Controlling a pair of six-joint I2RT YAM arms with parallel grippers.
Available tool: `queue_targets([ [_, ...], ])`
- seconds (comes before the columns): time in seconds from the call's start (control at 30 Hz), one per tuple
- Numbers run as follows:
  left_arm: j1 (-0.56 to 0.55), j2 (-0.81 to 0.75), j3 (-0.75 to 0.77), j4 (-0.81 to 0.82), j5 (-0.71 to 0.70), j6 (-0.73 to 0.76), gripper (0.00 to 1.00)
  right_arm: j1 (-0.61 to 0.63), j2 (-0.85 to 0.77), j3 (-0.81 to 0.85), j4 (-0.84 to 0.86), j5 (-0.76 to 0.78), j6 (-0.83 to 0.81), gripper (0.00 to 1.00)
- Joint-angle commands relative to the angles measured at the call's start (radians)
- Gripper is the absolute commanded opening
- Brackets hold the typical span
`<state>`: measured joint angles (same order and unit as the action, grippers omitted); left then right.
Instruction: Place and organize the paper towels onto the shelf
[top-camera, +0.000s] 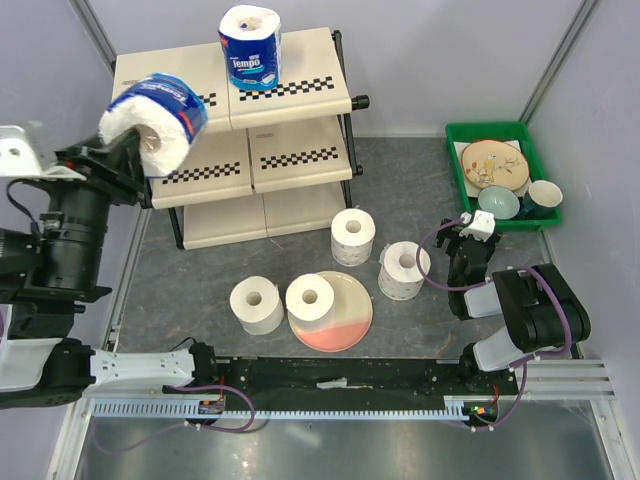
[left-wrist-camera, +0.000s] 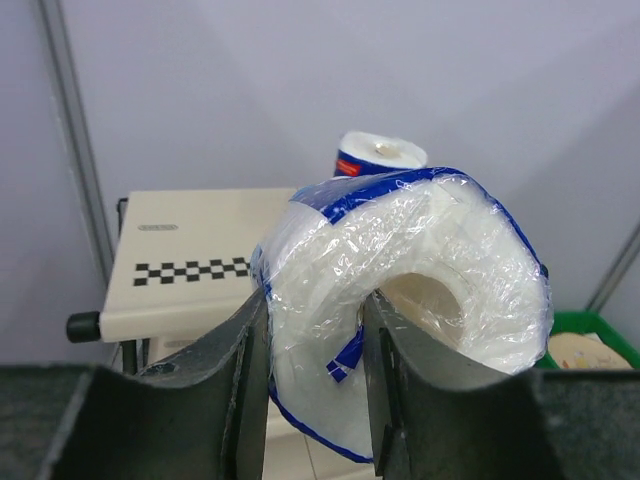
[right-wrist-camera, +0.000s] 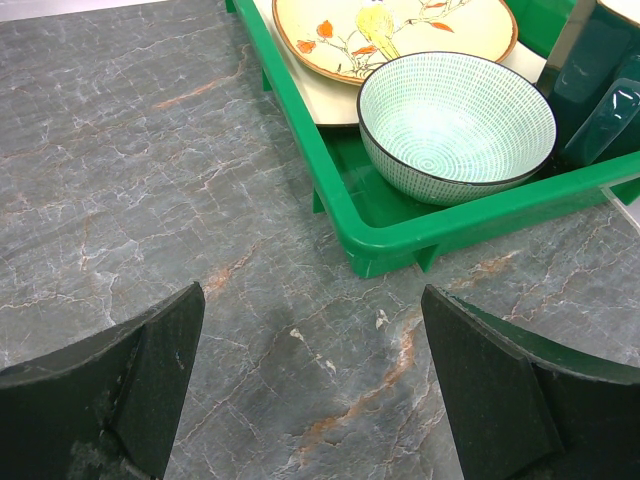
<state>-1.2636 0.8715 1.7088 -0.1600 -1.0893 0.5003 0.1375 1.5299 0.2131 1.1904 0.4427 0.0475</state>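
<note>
My left gripper (top-camera: 143, 150) is shut on a paper towel roll in a blue "Tempo" wrapper (top-camera: 155, 118). It holds the roll tilted in the air over the left end of the shelf (top-camera: 300, 150). In the left wrist view the fingers (left-wrist-camera: 235, 370) pinch the roll's wall (left-wrist-camera: 450, 250), one finger inside the core. A second wrapped roll (top-camera: 250, 45) stands upright on the top tier; it also shows in the left wrist view (left-wrist-camera: 380, 155). Unwrapped rolls stand on the table (top-camera: 353, 236), (top-camera: 403, 270), (top-camera: 257, 304), and another roll (top-camera: 310, 297) stands on the pink plate (top-camera: 345, 320). My right gripper (top-camera: 468, 228) is open and empty, low over the table (right-wrist-camera: 312, 370).
A green tray (top-camera: 455, 160) of dishes stands at the right, its near corner (right-wrist-camera: 380, 235) just ahead of my right gripper. It holds a patterned bowl (right-wrist-camera: 455, 125) and a painted plate (right-wrist-camera: 390, 30). Grey walls close in behind the shelf.
</note>
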Motion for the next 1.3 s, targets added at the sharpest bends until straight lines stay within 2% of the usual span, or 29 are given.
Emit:
queue_targets([
  [0.0, -0.002, 0.046, 0.046, 0.250, -0.023, 0.279, 0.35, -0.001, -0.002, 0.012, 0.031, -0.004, 0.000, 0.98],
  [0.1, -0.002, 0.083, 0.069, 0.329, 0.000, 0.357, 0.36, -0.003, -0.002, 0.012, 0.031, -0.004, 0.000, 0.98],
  [0.37, -0.002, 0.205, 0.183, 0.269, 0.028, 0.340, 0.36, -0.001, -0.004, 0.012, 0.031, -0.006, 0.002, 0.98],
  [0.9, 0.015, 0.277, 0.166, 0.295, 0.055, 0.331, 0.36, -0.003, -0.002, 0.012, 0.031, -0.004, 0.000, 0.98],
  [1.03, 0.059, 0.293, 0.176, 0.254, 0.087, 0.267, 0.35, -0.001, -0.002, 0.012, 0.031, -0.004, 0.000, 0.98],
  [1.1, 0.092, 0.311, 0.193, 0.166, 0.112, 0.207, 0.35, -0.001, -0.002, 0.014, 0.031, -0.006, 0.000, 0.98],
  [1.27, 0.282, 0.354, 0.245, -0.056, 0.250, -0.034, 0.35, -0.001, -0.002, 0.014, 0.031, -0.004, 0.000, 0.98],
])
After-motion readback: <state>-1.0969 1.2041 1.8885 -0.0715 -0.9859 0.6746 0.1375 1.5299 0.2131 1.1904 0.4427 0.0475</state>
